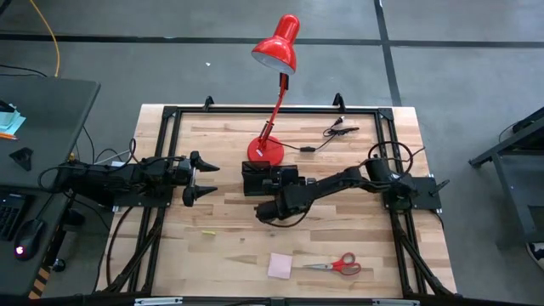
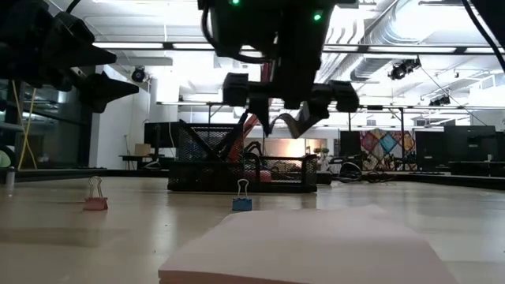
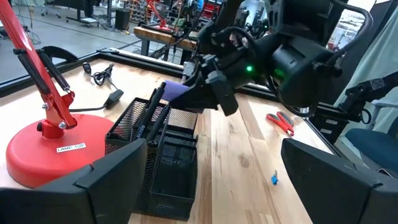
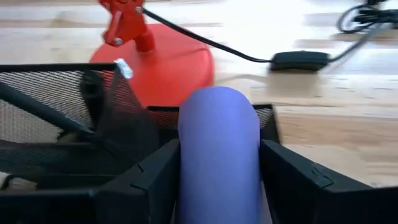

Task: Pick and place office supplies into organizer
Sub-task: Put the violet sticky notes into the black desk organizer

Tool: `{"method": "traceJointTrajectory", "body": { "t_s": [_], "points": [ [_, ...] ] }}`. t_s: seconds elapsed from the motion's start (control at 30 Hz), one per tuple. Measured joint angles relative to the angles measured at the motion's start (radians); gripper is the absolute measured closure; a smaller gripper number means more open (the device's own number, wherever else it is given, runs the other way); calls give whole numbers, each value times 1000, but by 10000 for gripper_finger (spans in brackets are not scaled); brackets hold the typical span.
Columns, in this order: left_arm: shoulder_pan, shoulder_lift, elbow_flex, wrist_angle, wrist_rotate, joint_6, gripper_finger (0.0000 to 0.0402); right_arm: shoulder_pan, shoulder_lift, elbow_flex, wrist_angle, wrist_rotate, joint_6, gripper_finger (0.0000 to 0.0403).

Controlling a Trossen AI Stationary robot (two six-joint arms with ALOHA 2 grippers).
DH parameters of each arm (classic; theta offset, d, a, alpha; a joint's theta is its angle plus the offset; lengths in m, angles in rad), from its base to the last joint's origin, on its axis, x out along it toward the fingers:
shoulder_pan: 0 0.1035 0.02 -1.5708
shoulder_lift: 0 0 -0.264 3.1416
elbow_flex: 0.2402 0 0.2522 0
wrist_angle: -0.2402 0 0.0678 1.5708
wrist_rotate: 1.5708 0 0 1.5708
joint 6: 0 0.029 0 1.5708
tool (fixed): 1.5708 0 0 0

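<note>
The black mesh organizer stands mid-table beside the red lamp's base, with black pens standing in one compartment. My right gripper hovers over the organizer's near side, shut on the purple sticky pad. My left gripper waits open to the organizer's left, off the table. The pink pad and the red-handled scissors lie flat near the table's near edge. My right gripper pinches the purple pad by two opposite edges between its two fingers. The pad bows into an arch between them. The fingers come slanting from the table's near side toward the far edge. The pad is about level with the organizer's rim.
The red desk lamp stands just behind the organizer, its head raised over the far edge. A black cable lies far right. A pink binder clip and a blue one sit on the wood in front of the organizer.
</note>
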Motion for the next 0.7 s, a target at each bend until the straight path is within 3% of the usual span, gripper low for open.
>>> {"method": "traceJointTrajectory", "body": {
  "t_s": [0.43, 0.7],
  "points": [
    [0, 0, 0, 0, 0, 0, 43, -65, -1, -48, 130, -67, -115, 178],
    [0, 0, 0, 0, 0, 0, 43, -75, -1, -56, 138, -59, -123, 141]
  ]
}}
